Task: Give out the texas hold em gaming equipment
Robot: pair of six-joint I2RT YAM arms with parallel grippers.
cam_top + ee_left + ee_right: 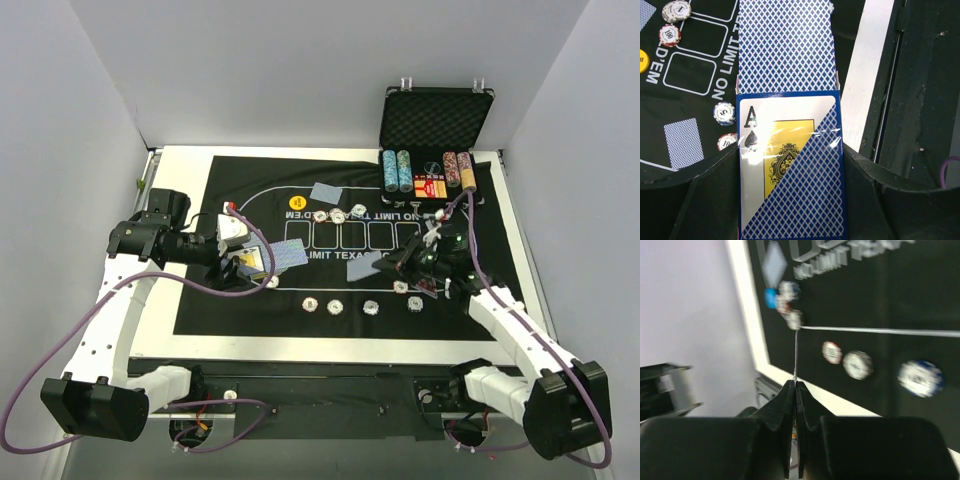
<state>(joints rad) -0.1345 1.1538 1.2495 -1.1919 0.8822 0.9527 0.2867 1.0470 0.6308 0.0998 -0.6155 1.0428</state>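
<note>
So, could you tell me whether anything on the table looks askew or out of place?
Nothing looks spilled or damaged. The face-down card near the yellow button lies tilted against the mat's printed lines, and the deck sticks well out of its box in the left gripper.

Card box (790, 170): glossy, clear film wrap showing glare. Mat (260, 315): matt black felt, white print. Case (435, 120) lid: black egg-crate foam, metal-look rim. Bench (185, 180): smooth white.
</note>
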